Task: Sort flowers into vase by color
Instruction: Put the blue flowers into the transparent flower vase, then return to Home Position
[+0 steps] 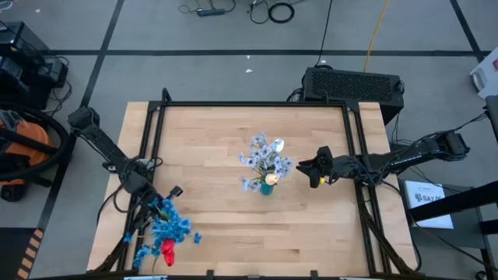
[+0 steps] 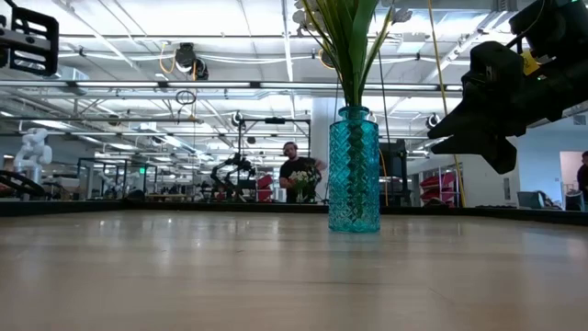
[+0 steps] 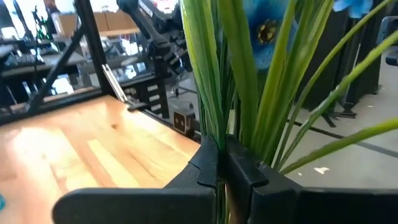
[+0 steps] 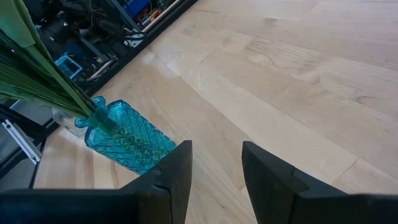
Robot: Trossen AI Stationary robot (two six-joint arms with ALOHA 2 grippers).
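Note:
My left gripper [image 1: 161, 200] is at the table's near left, shut on a bunch of bright blue flowers [image 1: 167, 227]. Their blooms spread toward the near edge, and a red tulip [image 1: 167, 250] shows among them. In the left wrist view the green stems run on past the fingers to a blue bloom [image 3: 264, 31]. A teal glass vase [image 1: 267, 185] stands upright at mid-table and holds pale grey-blue sprays [image 1: 264, 155] and a cream-white tulip [image 1: 271, 178]. My right gripper [image 1: 313, 171] hovers just right of the vase [image 4: 127, 143], open, with nothing between its fingers [image 4: 180, 174]. My left gripper pinches several green stems [image 3: 217, 134] of the blue bunch between its two fingers [image 3: 208, 165]. It comes at them about level, pointing toward the table's near edge, with the stems running on ahead of the fingers. Whether the blooms rest on the table, I cannot tell.
A black frame rail [image 1: 156, 140] runs around the wooden table top [image 1: 218, 233]. Bare wood lies between the blue bunch and the vase. In the low view a person [image 2: 296, 175] stands far behind the vase [image 2: 354, 170].

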